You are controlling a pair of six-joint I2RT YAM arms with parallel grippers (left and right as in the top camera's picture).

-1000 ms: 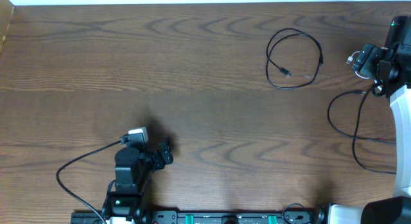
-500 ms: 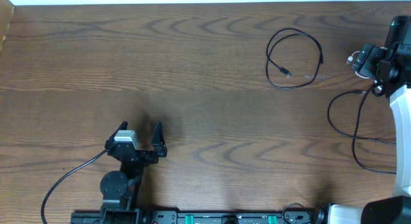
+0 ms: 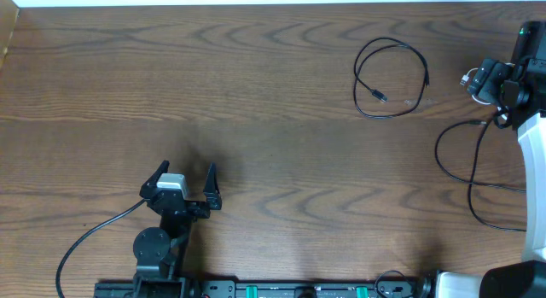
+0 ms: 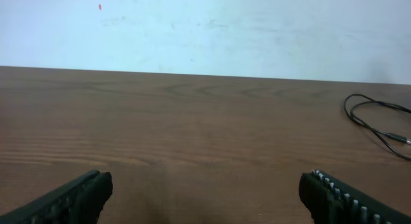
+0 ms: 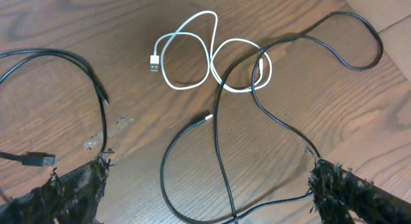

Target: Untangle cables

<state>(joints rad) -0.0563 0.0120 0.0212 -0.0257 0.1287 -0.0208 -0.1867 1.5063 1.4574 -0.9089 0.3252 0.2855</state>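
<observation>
Filling most of the view from above is the brown wooden table (image 3: 256,93). Next in size are the two arms. The left gripper (image 3: 184,175) is raised well above the table near the front edge. Its two fingers are spread wide with nothing between them, and it is well apart from every cable. The right gripper (image 5: 209,172) is at the far right side of the table. Its fingers are spread wide too and hold nothing, and it looks down on the cables.

One black cable loop (image 3: 426,74) lies by itself, just left of the right arm. It touches no other cable, so it looks free. The white cable (image 5: 211,57) lies in two small rings, and a long black cable (image 5: 217,140) runs across one of those rings. I think these two are the ones mixed up. The white cable's little plug (image 5: 154,62) points away to the left.

What could go wrong? If the right gripper pinches where black and white cross, it may grab both and drag them along together. Pulling the black one fast could also tug the white rings tighter, or slide a cable off the table.
</observation>
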